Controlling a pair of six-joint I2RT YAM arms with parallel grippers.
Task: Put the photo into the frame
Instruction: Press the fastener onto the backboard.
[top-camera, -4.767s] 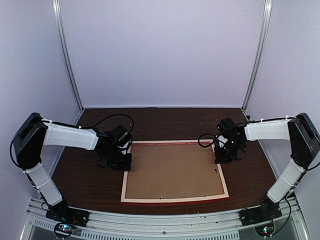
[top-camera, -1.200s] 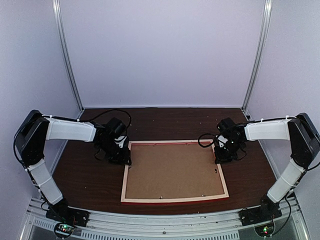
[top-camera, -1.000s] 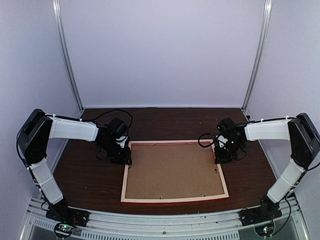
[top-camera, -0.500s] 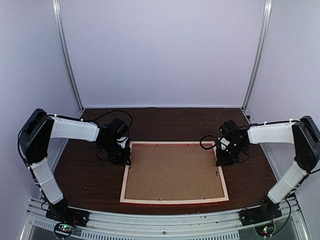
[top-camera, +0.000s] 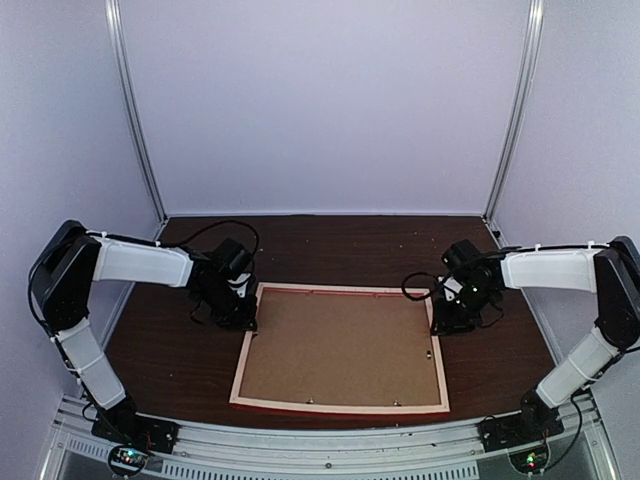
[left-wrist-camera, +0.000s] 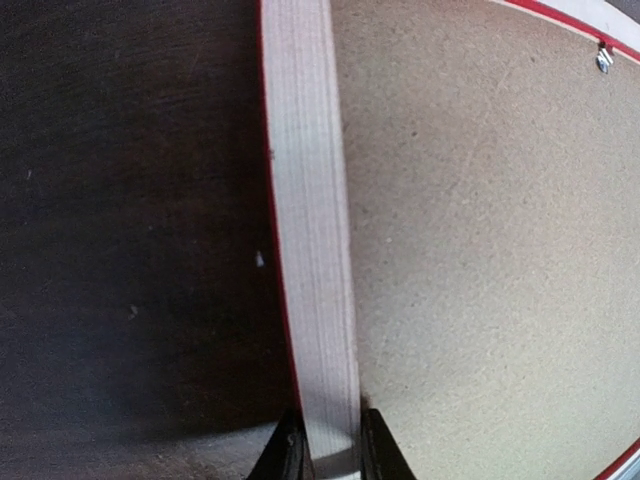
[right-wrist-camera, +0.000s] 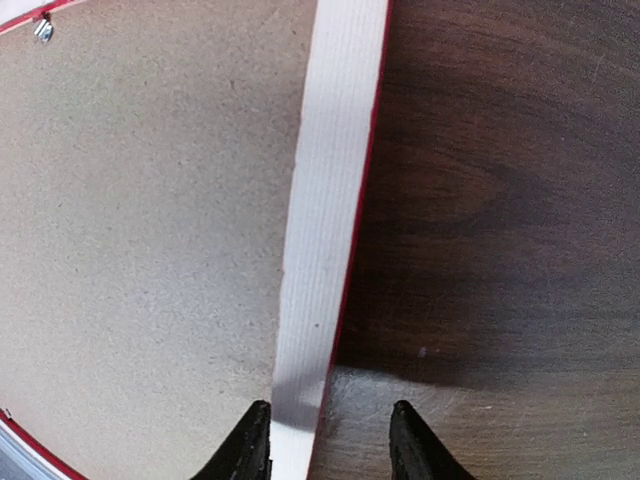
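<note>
The frame (top-camera: 338, 408) lies face down on the dark table, pale wood back up, with red showing at its outer edges. The brown backing board (top-camera: 340, 345) fills it. The photo is hidden. My left gripper (top-camera: 243, 318) is shut on the frame's left rail (left-wrist-camera: 305, 230), one finger on each side of it (left-wrist-camera: 325, 462). My right gripper (top-camera: 441, 325) straddles the right rail (right-wrist-camera: 335, 180). Its jaws (right-wrist-camera: 330, 445) are open wider than the rail: the inner finger (right-wrist-camera: 252, 445) is at the rail's board side and the outer finger (right-wrist-camera: 412, 440) stands apart over the table.
Small metal clips hold the board at the rail, seen in the left wrist view (left-wrist-camera: 603, 60) and the right wrist view (right-wrist-camera: 43, 30). Bare dark wood table (top-camera: 330, 245) lies behind the frame. Grey walls and metal posts (top-camera: 135, 110) enclose the space.
The frame has shifted: its near edge has moved left and toward the arm bases and it now sits skewed. My right gripper has moved slightly right and nearer. The left gripper has barely moved.
</note>
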